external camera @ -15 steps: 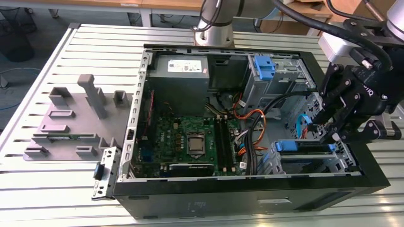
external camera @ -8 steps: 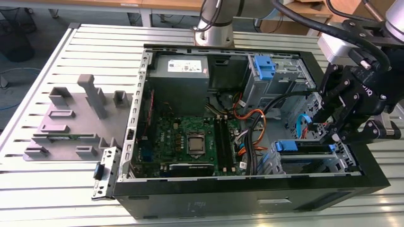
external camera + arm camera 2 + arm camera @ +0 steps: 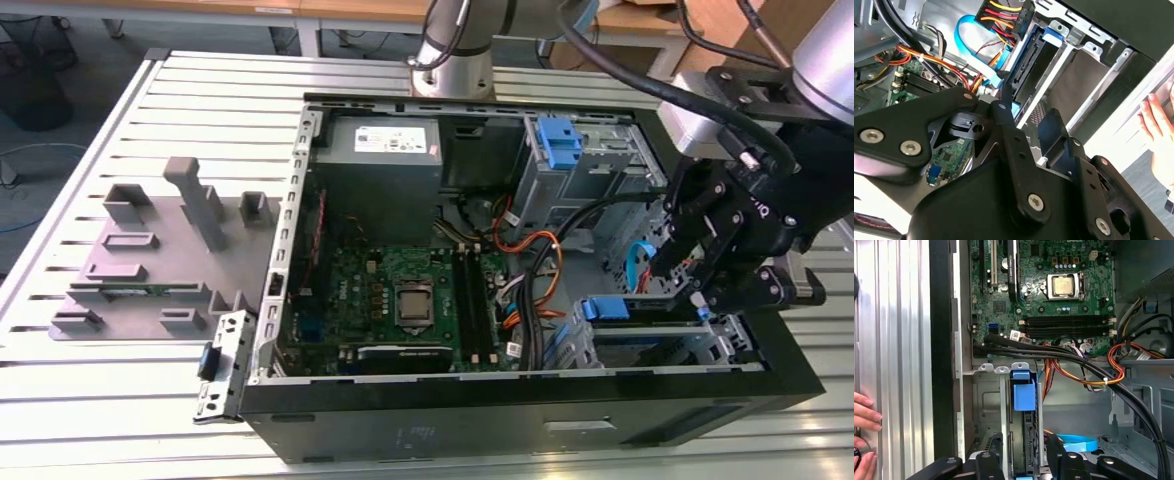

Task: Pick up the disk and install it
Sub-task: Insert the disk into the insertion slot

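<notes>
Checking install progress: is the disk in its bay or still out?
In. The disk sits in the drive bay, its blue tab showing between the tool fingers.

Slotted aluminium tabletop (image 3: 160, 90), evenly lit. Wooden desk (image 3: 267, 12) behind, grey floor (image 3: 80, 60) at exterior view's left.

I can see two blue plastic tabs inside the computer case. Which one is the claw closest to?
The blue tab near the case's front corner, right beside the claw. The other blue tab sits further back, beside the grey power-supply box.
</notes>
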